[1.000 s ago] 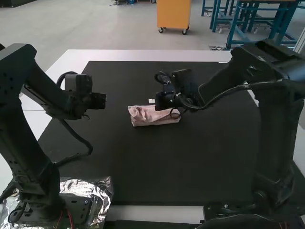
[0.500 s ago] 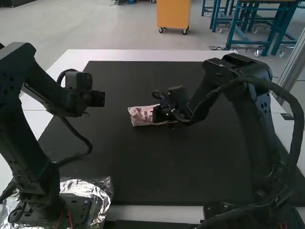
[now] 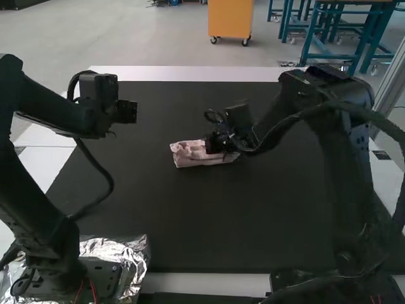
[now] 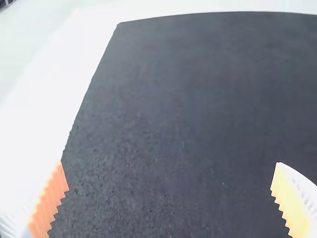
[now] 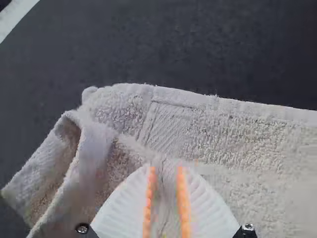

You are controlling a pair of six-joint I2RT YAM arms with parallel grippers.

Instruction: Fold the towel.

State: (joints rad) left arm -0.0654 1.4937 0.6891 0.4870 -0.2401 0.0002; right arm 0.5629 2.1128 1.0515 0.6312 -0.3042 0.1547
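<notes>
The left gripper [image 3: 128,112] hangs over the mat's far left part, apart from the towel. In the left wrist view the left gripper [image 4: 171,198] is open, its two ribbed fingers wide apart over bare mat. A pink towel [image 3: 188,154] lies mid-mat as a narrow folded bundle, and the right gripper [image 3: 211,145] is down at its right half. In the right wrist view, the right gripper [image 5: 166,171] has its pads close together with the towel beneath them, not gripped. There the towel [image 5: 237,144] shows a straight hem and a loosely bunched, turned-over end.
A black mat [image 3: 209,221] covers most of the white table [image 3: 190,73]. Crumpled foil [image 3: 117,250] lies around the left arm's base, and cables hang from both arms.
My right gripper has come down onto the towel's right half and drawn slightly back to the right. My left arm has shifted a little away to the left and up.
</notes>
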